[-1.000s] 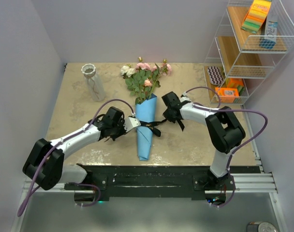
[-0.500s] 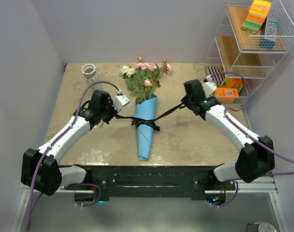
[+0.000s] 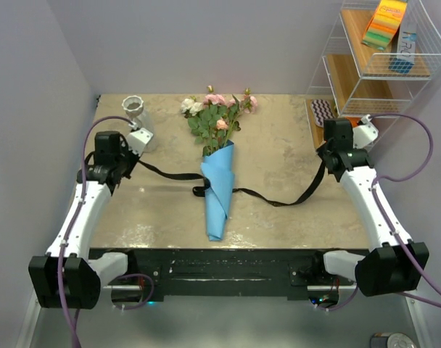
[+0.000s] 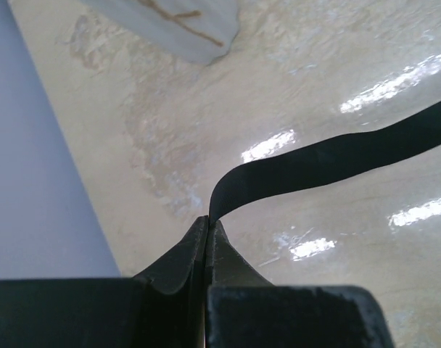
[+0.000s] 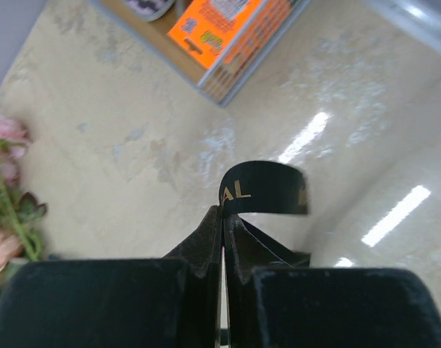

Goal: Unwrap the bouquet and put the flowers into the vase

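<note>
Untying in hand: clamping one black ribbon end in left pincer, other end in right pincer; bouquet lying between both on counter, knot looking undone; vase just beside left pincer. Next, probably dropping ribbon, peeling blue wrap.

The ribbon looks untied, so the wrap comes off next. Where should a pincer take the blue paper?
Probably the free flap edge on the left side of the blue paper cone, coming from the right: it lies flat, and that fold looks lifted.

walls: lilac | table: beige, glossy | wire shelf: right
</note>
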You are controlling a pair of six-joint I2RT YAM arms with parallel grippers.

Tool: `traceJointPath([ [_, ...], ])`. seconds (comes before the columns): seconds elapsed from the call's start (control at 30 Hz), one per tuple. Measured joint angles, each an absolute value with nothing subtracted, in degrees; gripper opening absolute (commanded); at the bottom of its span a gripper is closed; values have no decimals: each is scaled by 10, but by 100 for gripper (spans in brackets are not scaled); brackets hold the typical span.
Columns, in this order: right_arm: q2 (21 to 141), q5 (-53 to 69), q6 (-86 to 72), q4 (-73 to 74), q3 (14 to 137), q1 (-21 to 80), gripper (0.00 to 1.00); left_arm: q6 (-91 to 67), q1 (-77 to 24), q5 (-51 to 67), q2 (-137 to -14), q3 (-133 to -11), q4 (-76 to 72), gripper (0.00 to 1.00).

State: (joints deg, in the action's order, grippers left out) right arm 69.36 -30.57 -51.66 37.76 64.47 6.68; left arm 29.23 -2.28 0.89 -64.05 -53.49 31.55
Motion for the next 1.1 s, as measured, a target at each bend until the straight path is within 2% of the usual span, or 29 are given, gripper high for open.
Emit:
traceJointPath([
  [0.17,694,-376,-500,432,677,53,0,319,53,-3,-618,-535,325,0],
  [0.23,694,-391,-493,437,684,40,12,333,88,-10,-615,-535,325,0],
  [0.27,694,-395,-489,438,684,32,26,339,105,-14,-614,-535,324,13],
  [0.33,694,-395,-481,443,684,17,49,355,140,-19,-611,-534,324,46],
  [0.37,694,-396,-475,446,684,10,68,364,152,-20,-609,-534,323,68],
  [0.4,694,-396,-467,448,685,6,74,371,169,-21,-607,-533,323,81],
  [0.43,694,-396,-461,451,687,4,79,375,182,-21,-603,-532,324,92],
  [0.47,694,-397,-453,453,689,4,89,383,191,-20,-600,-532,325,99],
  [0.5,694,-399,-443,458,695,4,99,387,199,-19,-596,-533,326,99],
  [0.67,690,-412,-404,473,752,4,99,387,205,57,-587,-590,406,99],
  [0.8,644,-377,-381,469,765,4,99,386,186,192,-613,-722,487,99],
  [0.87,609,-341,-369,456,756,9,98,378,128,244,-616,-751,491,99],
  [0.97,566,-297,-350,434,743,38,91,343,-30,286,-632,-742,471,99],
  [1.1,535,-252,-324,388,701,99,85,299,-186,295,-726,-728,437,99],
])
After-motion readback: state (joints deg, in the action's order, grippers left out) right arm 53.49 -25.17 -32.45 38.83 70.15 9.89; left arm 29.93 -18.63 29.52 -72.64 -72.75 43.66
